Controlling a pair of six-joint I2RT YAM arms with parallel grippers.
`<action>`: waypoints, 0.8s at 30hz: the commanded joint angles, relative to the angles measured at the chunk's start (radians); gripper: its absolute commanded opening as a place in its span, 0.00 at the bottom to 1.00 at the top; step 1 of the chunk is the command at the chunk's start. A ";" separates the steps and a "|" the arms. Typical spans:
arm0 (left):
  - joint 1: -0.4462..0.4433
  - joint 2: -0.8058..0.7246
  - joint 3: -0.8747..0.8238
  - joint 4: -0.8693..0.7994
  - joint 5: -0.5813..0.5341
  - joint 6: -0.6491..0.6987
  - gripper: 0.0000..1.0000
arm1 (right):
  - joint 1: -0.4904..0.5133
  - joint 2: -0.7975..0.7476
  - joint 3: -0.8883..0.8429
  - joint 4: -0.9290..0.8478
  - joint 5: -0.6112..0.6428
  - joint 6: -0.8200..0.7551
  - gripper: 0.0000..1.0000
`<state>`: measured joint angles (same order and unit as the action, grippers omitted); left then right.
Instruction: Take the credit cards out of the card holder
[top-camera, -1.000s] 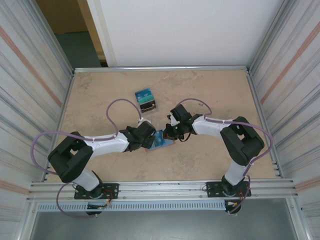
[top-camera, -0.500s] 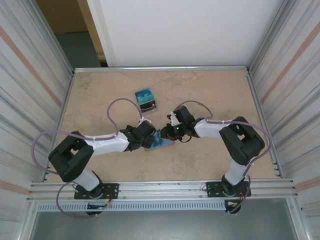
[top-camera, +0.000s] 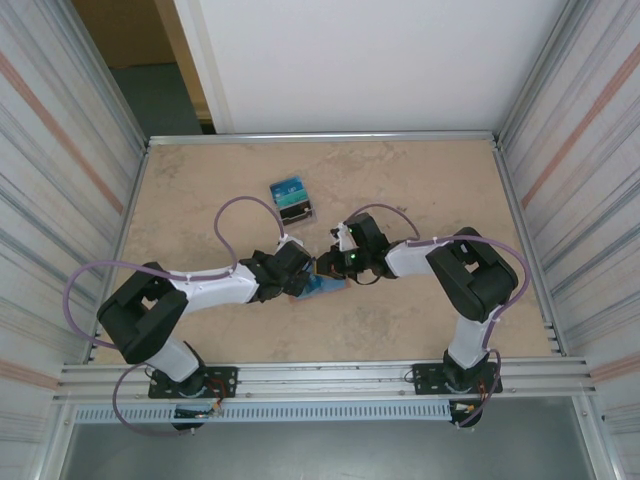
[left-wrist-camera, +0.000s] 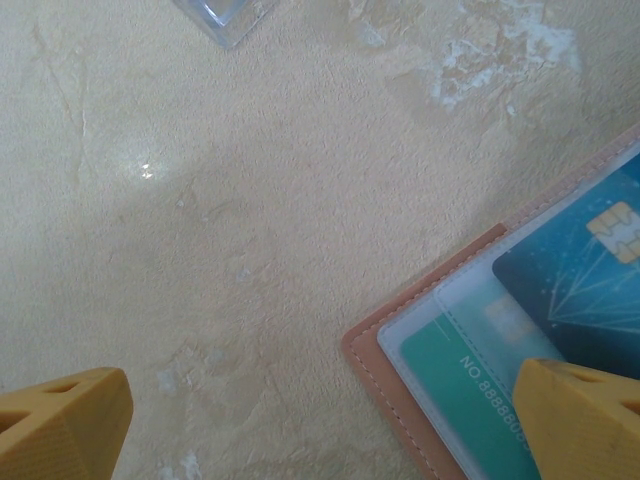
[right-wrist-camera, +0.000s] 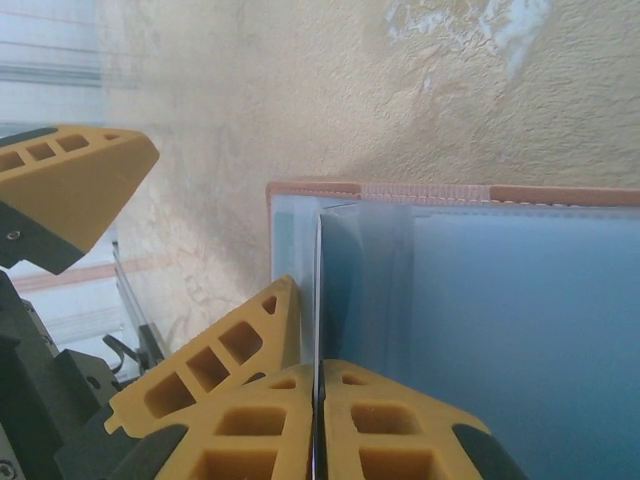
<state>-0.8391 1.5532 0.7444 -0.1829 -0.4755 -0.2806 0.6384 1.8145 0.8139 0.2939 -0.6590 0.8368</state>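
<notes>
The card holder (left-wrist-camera: 366, 345) lies open on the table (left-wrist-camera: 250, 200) between both arms, with 2 credit cards (left-wrist-camera: 565, 290) tucked in its pockets. The left gripper (left-wrist-camera: 320, 390) is spread wide, 1 finger over the cards. The right gripper (right-wrist-camera: 318, 378) is pressed together on a thin edge standing up from the holder; whether that edge is a card or a sleeve is unclear.

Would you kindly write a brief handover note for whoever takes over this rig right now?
Left end effector: open wide, low over a corner of the card holder, one finger above the teal card.
Right end effector: shut, fingertips meeting on a thin upright edge at the holder's pocket; card or sleeve, I cannot tell.
Credit cards: the teal and blue ones sit in the holder's pockets.
Done: the holder lies open.
Left: pull every card out.
</notes>
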 joint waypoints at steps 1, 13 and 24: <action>0.006 0.010 0.000 -0.038 -0.014 0.010 0.99 | -0.017 -0.007 -0.017 0.043 -0.031 0.018 0.07; 0.038 -0.015 -0.020 -0.035 -0.023 0.045 0.99 | -0.068 -0.102 -0.055 -0.086 0.019 -0.055 0.02; 0.041 -0.146 -0.016 -0.024 0.032 0.113 0.99 | -0.075 -0.251 -0.044 -0.280 0.137 -0.156 0.01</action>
<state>-0.8040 1.4723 0.7326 -0.1894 -0.4606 -0.1974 0.5625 1.6234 0.7681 0.0940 -0.5709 0.7383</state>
